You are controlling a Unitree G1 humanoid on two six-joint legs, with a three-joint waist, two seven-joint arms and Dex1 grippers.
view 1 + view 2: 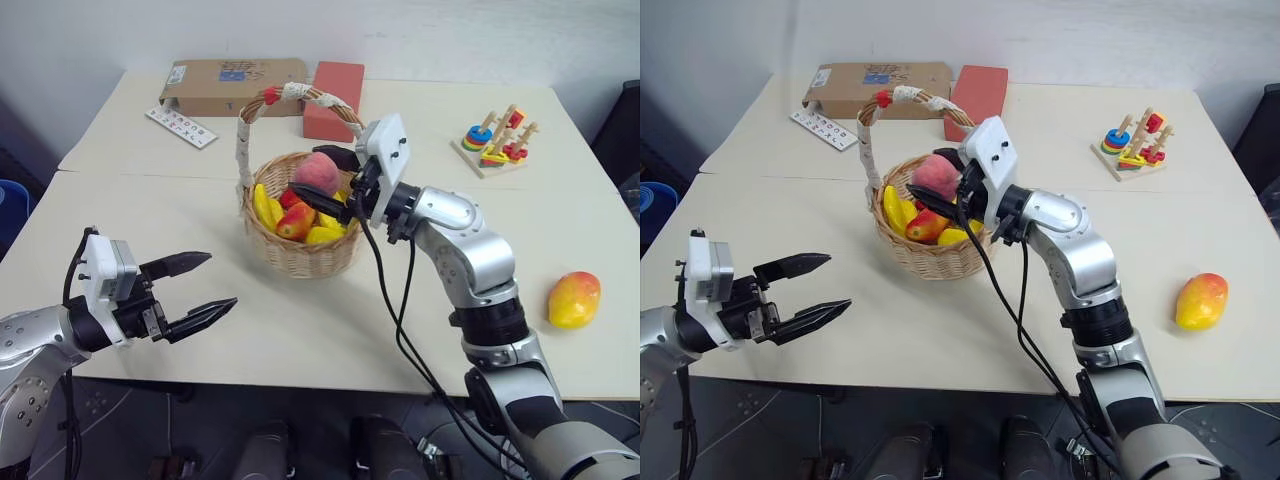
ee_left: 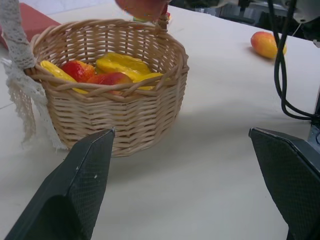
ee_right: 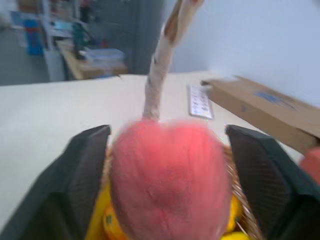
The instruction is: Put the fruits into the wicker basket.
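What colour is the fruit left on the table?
Yellow with a red-orange blush: the mango, clearest in left eye view.

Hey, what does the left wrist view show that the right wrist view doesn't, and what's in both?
Left wrist view: the mango lying on the table beyond the basket, and the black cable of the other arm. Right wrist view: the cardboard box, the printed card beside it, and the room's shelves behind. Both: the wicker basket with yellow and red fruit inside, its wrapped handle, and the pink peach.
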